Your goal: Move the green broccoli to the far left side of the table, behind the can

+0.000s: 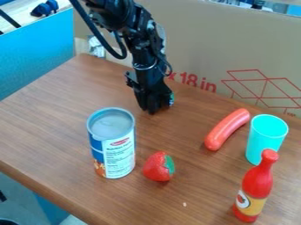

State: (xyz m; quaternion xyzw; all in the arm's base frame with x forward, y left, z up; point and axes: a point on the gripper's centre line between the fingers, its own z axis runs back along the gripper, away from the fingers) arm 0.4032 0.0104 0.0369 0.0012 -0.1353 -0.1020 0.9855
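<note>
The black gripper [154, 110] hangs low over the rear middle of the table, behind and to the right of a blue and white can [119, 151]. The can stands upright, its grey top facing up. Just right of the can lies a red strawberry [156, 167] with a green leafy end. A red-orange sausage [227, 129] rests at an angle farther right, beside an upright turquoise cup [265, 139]. In front of the cup stands a red bottle [255, 189] with a yellow and white label.
The brown wooden table [64, 114] has its front edge at lower left. A large cardboard panel [206, 39] stands along the back, and a blue panel [35, 57] borders the left side.
</note>
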